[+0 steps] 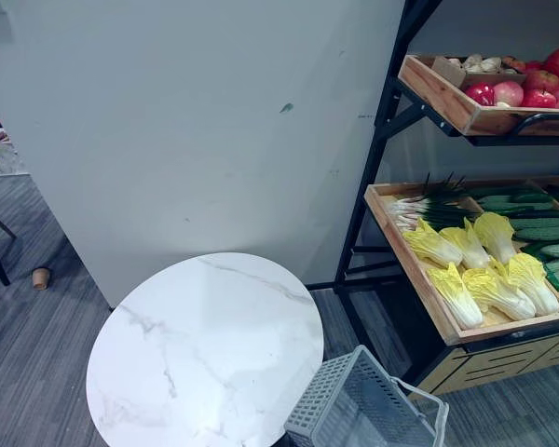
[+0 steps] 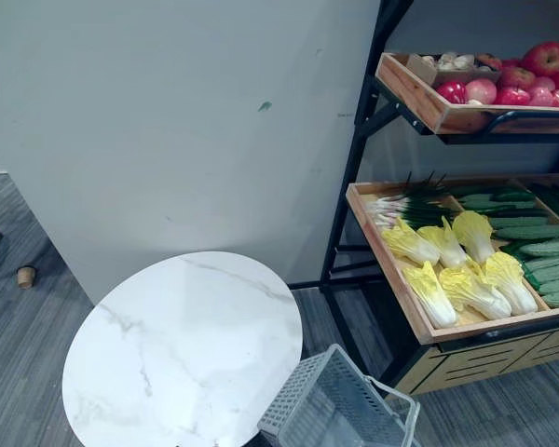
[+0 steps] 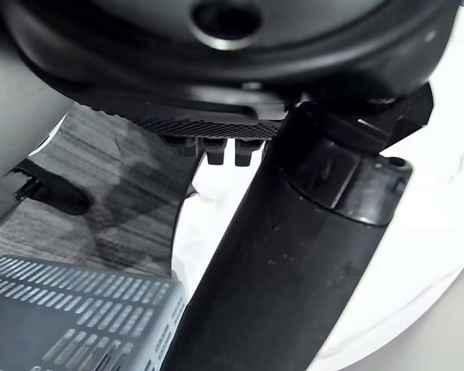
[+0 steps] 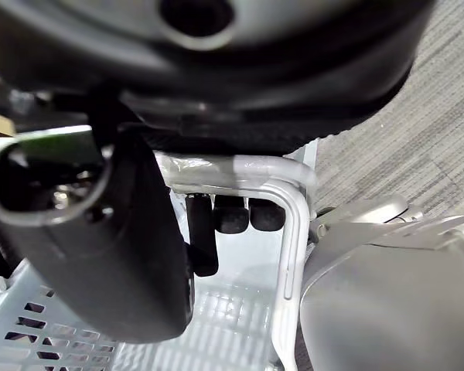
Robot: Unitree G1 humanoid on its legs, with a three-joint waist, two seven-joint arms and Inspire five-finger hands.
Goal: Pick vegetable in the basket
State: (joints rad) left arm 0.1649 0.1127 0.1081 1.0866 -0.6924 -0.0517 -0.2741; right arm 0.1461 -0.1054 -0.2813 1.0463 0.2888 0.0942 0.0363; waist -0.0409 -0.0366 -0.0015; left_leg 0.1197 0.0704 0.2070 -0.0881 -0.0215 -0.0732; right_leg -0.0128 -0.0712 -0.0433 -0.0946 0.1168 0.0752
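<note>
A grey slatted plastic basket (image 1: 354,410) hangs low beside the round table, empty inside (image 4: 216,309). My right hand (image 4: 85,232) has its fingers (image 4: 232,216) hooked under the basket's pale handle (image 4: 286,174), with the thumb beside it. My left hand (image 3: 294,255) hangs relaxed and empty above the basket's rim (image 3: 62,309) and the table edge. To the right, a wooden shelf tray (image 1: 419,270) holds yellow napa cabbages (image 1: 484,270), green cucumbers (image 1: 540,228) and green onions (image 1: 429,209).
A white marble round table (image 1: 205,354) stands left of the basket. The black rack's upper tray holds red apples (image 1: 531,84). A grey wall panel (image 1: 186,121) stands behind the table, and a small cup (image 1: 41,277) lies on the floor at far left.
</note>
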